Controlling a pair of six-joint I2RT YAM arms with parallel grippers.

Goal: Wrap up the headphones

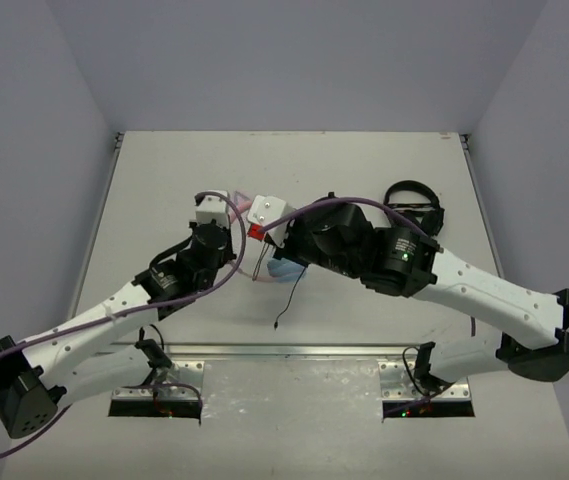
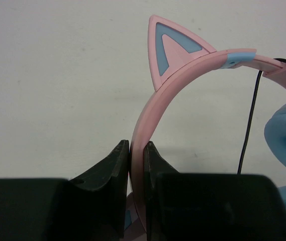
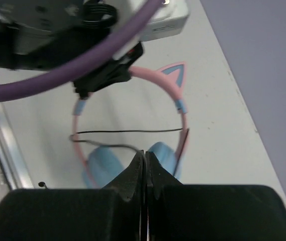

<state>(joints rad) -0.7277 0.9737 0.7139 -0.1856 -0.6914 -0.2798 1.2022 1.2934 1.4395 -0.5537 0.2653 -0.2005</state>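
Note:
The headphones (image 3: 175,93) have a pink headband, cat ears (image 2: 170,47) and light blue earcups (image 3: 102,163). In the top view they are mostly hidden under both wrists; one blue earcup (image 1: 284,270) shows. My left gripper (image 2: 136,145) is shut on the pink headband (image 2: 148,110) beside a cat ear and holds it upright. My right gripper (image 3: 145,153) is shut on the thin black cable (image 3: 127,131) well above the headphones. One strand of cable runs straight across between the headband's two sides. The cable's loose end (image 1: 277,322) hangs toward the near edge.
Smaller all-black headphones (image 1: 414,200) lie at the right back of the table (image 1: 164,180). A metal rail (image 1: 294,350) runs along the near edge. The two wrists are close together at the table's middle. Purple wrist cables (image 1: 364,205) loop over both arms.

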